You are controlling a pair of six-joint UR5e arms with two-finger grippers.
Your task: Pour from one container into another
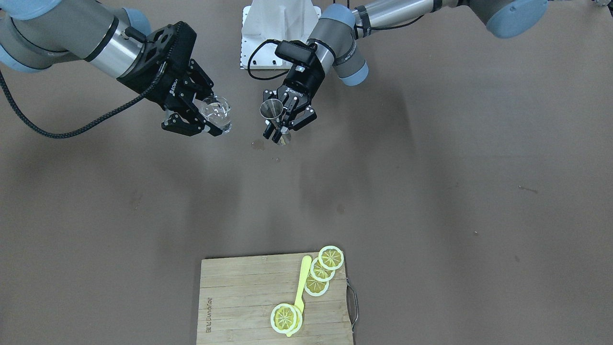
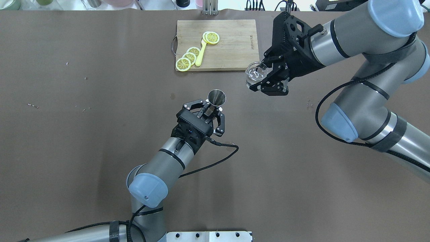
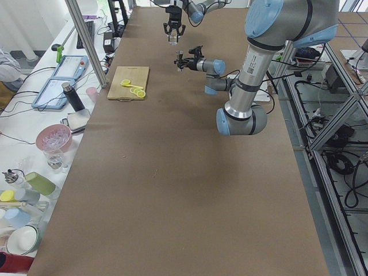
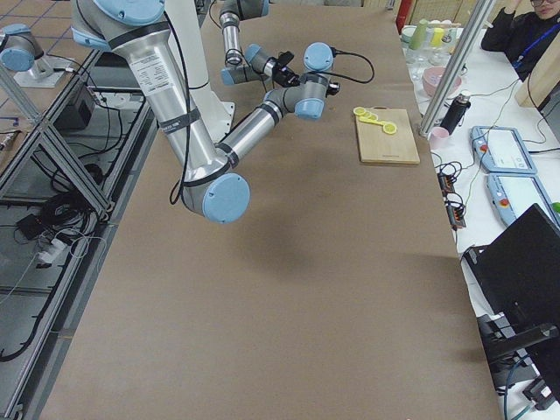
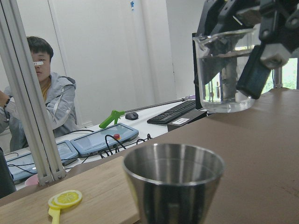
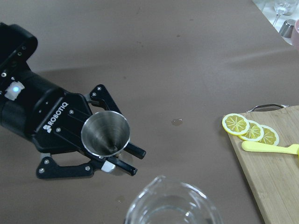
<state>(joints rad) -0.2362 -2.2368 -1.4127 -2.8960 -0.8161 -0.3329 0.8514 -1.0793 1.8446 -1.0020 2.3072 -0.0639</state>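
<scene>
Our right gripper (image 2: 261,76) is closed on the glass (image 2: 254,72), one finger on each side of its wall. The glass sits upright between the fingertips with clear liquid in it. Our left gripper (image 2: 211,109) is nearly shut, pinching the jigger (image 2: 216,97) at its narrow waist. The open cone stands mouth up just past the fingertips. From the left gripper, the glass hangs higher than the jigger's rim and off to one side, well apart from it. No pour has begun.

We think the main risk is a miss. The glass mouth is slightly wider than the jigger's, so a quick or poorly centred tilt would send liquid over the rim. It would land on the left fingers below and on the table (image 2: 100,134). A small wet-looking mark (image 2: 172,96) lies on the table near the left gripper.

The second risk is overfilling. The jigger looks able to take only part of what the glass holds, so the tilt would need to be slow and stop early.

Third, the hold on the jigger is on a thin waist. If the glass lip knocked the cone on the way in, the jigger could pivot between the fingers and tip.

Last, smooth glass may slip or turn in the right fingers once it is tilted.
</scene>
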